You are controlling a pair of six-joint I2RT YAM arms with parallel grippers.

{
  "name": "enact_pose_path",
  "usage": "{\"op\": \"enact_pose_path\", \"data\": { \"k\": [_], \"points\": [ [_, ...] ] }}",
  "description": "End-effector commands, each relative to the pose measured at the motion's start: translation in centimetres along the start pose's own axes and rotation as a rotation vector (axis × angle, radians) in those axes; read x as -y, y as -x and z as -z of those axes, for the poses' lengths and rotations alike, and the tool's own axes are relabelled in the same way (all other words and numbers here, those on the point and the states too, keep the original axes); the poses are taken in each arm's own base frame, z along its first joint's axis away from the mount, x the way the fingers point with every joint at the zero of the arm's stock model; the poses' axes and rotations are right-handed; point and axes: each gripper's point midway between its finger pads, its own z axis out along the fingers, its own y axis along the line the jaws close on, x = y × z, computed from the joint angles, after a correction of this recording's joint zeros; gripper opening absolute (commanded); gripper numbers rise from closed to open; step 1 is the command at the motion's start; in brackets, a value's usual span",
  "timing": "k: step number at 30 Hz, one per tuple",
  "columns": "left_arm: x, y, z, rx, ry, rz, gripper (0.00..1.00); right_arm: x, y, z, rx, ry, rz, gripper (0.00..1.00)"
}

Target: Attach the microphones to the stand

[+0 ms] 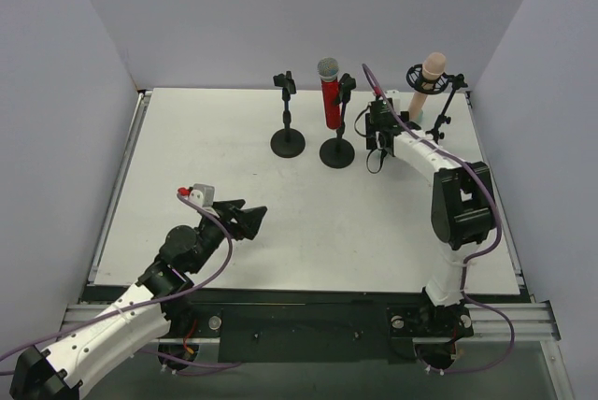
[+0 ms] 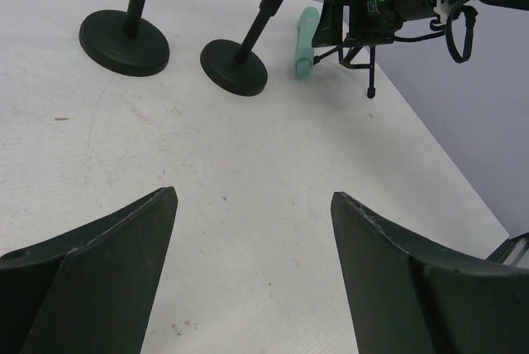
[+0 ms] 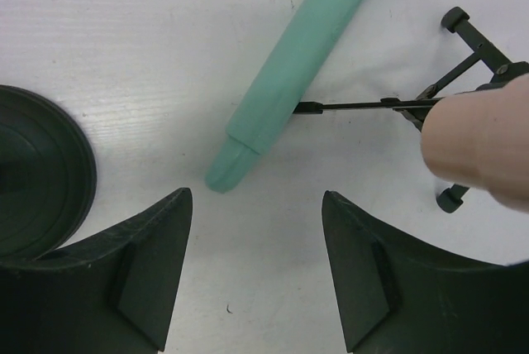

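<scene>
Right fingers [image 3: 124, 288], spread apart, hover over the mint green microphone [image 3: 297, 64] lying on the desk [image 3: 124, 23]; left fingers [image 2: 91, 271] apart too.

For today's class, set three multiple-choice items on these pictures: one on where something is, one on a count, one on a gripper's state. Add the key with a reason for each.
1. Where is the mint green microphone?
A. lying on the table
B. clipped in a stand
C. held in a gripper

2. How many microphones sit in stands?
A. one
B. two
C. three

3. How is the right gripper?
A. shut on a microphone
B. open and empty
C. shut on nothing

Key:
1 A, it lies flat beside the tripod stand.
2 B, the red microphone and the peach microphone are held upright in stands.
3 B, its fingers are spread above the mint green microphone.
</scene>
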Motion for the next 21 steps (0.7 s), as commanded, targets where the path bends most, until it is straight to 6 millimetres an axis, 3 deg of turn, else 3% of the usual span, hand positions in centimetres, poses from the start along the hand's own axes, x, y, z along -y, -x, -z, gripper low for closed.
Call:
{"op": "enact_pose_path", "data": {
  "k": [1, 21],
  "points": [
    [0.2, 1.0, 0.0, 0.030, -0.002, 0.000, 0.87, 0.7, -0.1, -0.3, -0.068, 0.008, -0.002, 0.59],
    [0.7, 1.5, 0.1, 0.033, -0.011, -0.001, 0.87, 0.1, -0.6, -2.1, -0.231, 0.015, 0.095, 0.61]
  ]
}}
